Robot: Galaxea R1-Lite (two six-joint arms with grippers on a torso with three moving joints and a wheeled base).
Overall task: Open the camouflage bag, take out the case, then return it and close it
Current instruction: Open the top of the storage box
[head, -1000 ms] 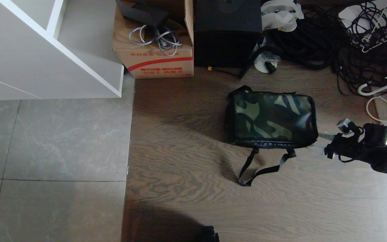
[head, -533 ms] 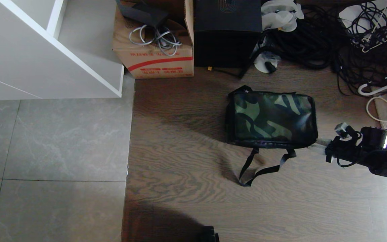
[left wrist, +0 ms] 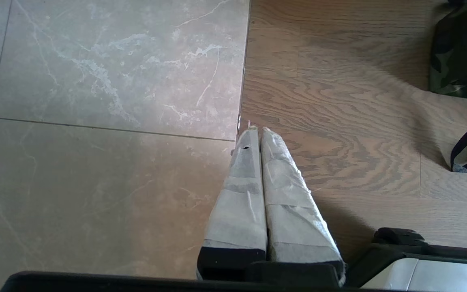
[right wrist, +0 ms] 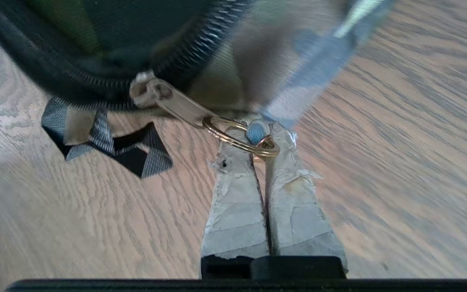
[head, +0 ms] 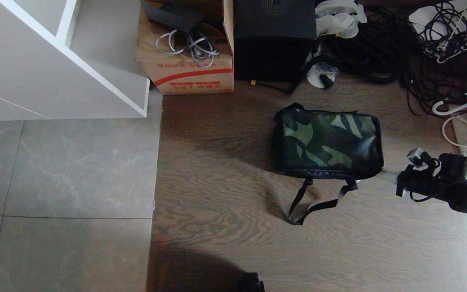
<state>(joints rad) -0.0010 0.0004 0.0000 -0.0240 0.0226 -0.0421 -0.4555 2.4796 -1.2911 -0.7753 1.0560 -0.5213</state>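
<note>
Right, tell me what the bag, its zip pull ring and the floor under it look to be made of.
Bag: likely coated fabric or vinyl, camouflage print; its top shows a slight sheen.
Ring: metal, gold-toned and polished; it glints, hangs from a dull silvery zip pull, and the shut right hand pinches it.
Floor: wood or wood-look laminate, matt, with printed-looking grain in planks.

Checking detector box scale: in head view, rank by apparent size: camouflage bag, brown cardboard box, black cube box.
1. Green-black-tan camouflage soft bag.
2-3. Brown cardboard box with red stripe and black cube-shaped box: look alike, both cut by the frame edge, so unranked.
</note>
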